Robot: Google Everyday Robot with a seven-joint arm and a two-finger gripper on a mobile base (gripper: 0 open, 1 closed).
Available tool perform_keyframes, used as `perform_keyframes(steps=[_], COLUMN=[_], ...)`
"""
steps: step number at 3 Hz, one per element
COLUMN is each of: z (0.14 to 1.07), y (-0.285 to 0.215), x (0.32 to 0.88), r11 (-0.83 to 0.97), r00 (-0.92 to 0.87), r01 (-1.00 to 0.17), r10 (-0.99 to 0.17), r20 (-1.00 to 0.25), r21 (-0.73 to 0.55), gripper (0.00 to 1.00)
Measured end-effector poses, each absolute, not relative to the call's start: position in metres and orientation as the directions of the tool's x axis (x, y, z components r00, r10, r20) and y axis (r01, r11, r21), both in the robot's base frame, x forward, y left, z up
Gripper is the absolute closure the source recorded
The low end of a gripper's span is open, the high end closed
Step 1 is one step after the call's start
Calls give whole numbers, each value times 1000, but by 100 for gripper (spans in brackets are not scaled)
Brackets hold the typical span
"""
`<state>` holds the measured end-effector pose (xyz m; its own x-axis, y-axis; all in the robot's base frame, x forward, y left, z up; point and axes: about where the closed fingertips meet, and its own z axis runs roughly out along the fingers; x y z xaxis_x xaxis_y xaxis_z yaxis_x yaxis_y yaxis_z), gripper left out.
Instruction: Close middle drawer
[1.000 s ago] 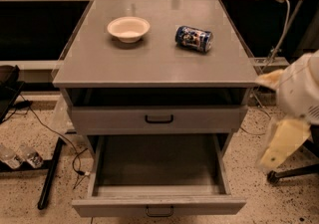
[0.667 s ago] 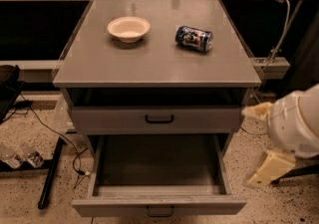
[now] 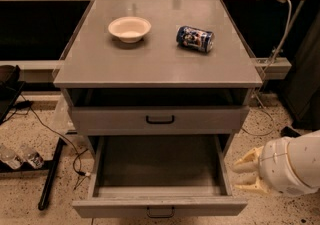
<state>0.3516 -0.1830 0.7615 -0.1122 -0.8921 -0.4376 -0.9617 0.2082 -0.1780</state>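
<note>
Middle drawer (image 3: 159, 169) stands pulled far out, just left of the tool (image 3: 240, 173). We note the tool's fingers (image 3: 248, 161) spread apart, holding nothing, beside the drawer's right wall.

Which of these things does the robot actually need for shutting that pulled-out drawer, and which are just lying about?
Part of the job:
- middle drawer, pulled far out, nothing in it
- its black handle
- gripper, open, low at the drawer's right side

Just lying about:
- cream bowl on the cabinet top
- blue can, on its side there
- top drawer, slightly open
</note>
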Motion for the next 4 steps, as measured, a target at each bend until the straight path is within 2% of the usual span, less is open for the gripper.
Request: perform_keyframes(steps=[1,2,3,4], z=[761,745,688,622], y=[-183,-180,-173,-177], x=[352,353,355,360], r11=[208,231,270,316], r00=[-111,-143,-205,-246], r01=[-961,-963,-961,-947], r10=[-892,-872,-844,-827], r20=[-438,-468,-495,-505], r21=[-180,-137,-61,-55], gripper=[89,100,100,100])
